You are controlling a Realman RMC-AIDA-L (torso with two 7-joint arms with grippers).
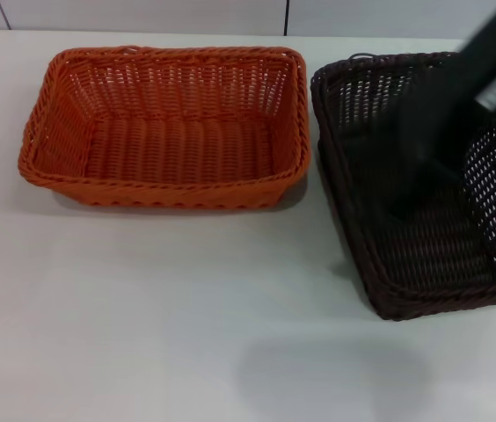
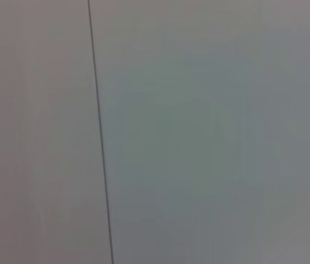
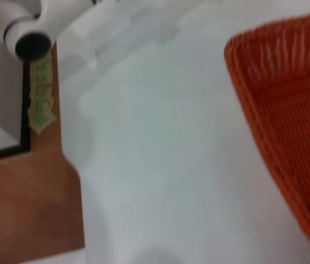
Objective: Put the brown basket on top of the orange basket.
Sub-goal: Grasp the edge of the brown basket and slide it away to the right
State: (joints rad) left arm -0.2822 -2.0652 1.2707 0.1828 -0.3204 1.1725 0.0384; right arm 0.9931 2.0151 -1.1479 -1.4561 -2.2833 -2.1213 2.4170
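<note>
Across the whole head view spreads a white bench (image 1: 186, 334), carrying both baskets side by side and close together. Upper left of centre sits the orange basket (image 1: 164, 127), upright, its long side toward the camera, its braided rim unbroken. At the right edge sits the brown basket (image 1: 424, 255), turned at a slight angle, its near corner reaching toward the lower right; a narrow strip of bench separates the two rims. Over the brown basket's interior, from the upper right corner, slants the dark, blurred right end effector (image 1: 437, 141), held in the air above the basket; whether its fingers are spread or closed cannot be told. The right wrist view shows the orange basket's wall (image 3: 287, 104) at right, pale bench beside it, and brown floor (image 3: 23, 209) at lower left.
</note>
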